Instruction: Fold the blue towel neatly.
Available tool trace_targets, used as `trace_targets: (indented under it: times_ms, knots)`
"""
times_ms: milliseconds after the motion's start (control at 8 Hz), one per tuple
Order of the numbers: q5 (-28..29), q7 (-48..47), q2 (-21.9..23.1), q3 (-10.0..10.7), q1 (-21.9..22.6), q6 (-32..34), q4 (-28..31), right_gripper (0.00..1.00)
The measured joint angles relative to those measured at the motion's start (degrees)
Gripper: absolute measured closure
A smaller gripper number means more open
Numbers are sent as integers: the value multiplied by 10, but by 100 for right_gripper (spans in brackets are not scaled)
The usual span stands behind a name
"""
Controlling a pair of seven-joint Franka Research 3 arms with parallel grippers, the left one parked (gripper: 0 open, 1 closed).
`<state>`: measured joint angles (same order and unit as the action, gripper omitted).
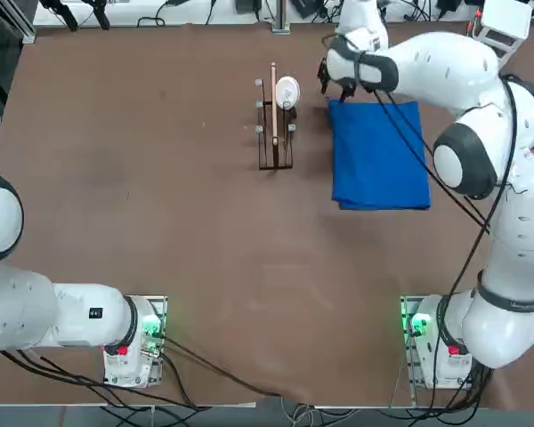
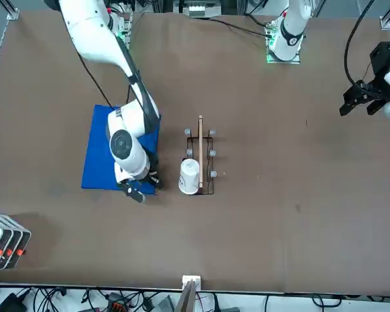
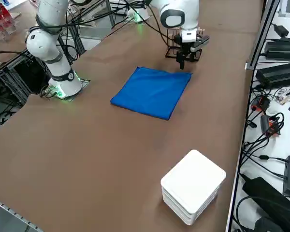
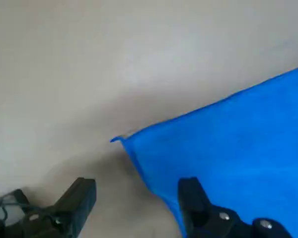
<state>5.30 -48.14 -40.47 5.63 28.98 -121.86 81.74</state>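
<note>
The blue towel (image 1: pixel 380 156) lies flat on the brown table as a folded rectangle, right of the wooden rack. It also shows in the front view (image 2: pixel 99 156) and the right side view (image 3: pixel 152 92). My right gripper (image 1: pixel 335 89) hovers low over the towel's far corner, the one nearest the rack. In the right wrist view the gripper (image 4: pixel 137 191) is open. One finger (image 4: pixel 191 196) stands over the towel's edge (image 4: pixel 238 148), the other over bare table. Nothing is between the fingers.
A small wooden rack (image 1: pixel 275 133) with a white cup-like object (image 1: pixel 287 92) on it stands just left of the towel, close to the gripper. A white box (image 3: pixel 193 193) sits far off near the table's right edge.
</note>
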Motion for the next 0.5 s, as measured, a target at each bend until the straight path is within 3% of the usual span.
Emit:
trace_targets:
  times_ms: [250, 500]
  knots:
    - [-13, 63, 29, 22, -20, 101, -53, 0]
    - [-22, 156, 67, 58, -36, 149, -60, 0]
